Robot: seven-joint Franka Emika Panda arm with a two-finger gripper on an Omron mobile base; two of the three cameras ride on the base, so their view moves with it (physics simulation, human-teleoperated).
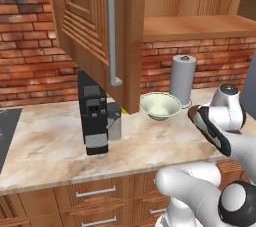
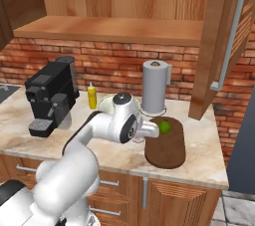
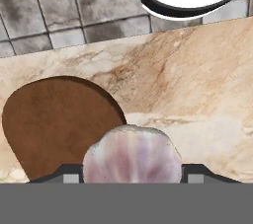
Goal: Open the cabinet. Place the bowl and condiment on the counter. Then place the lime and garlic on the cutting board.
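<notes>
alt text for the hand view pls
Garlic sits between the gripper's two finger tips, close to the camera. Beyond it, the rounded end of the cutting board lies on the marbled counter.

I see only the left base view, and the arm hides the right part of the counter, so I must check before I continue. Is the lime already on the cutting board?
Observer: Yes. In the right base view the lime lies on the cutting board, near its far end.
Operator: And the garlic, where is it?
Observer: The hand view shows the garlic gripped between the fingertips of the gripper, close to the board's rounded end, with the counter behind it.
Operator: Where is the condiment?
Observer: The yellow condiment bottle stands upright on the counter, beside the coffee machine.
</notes>
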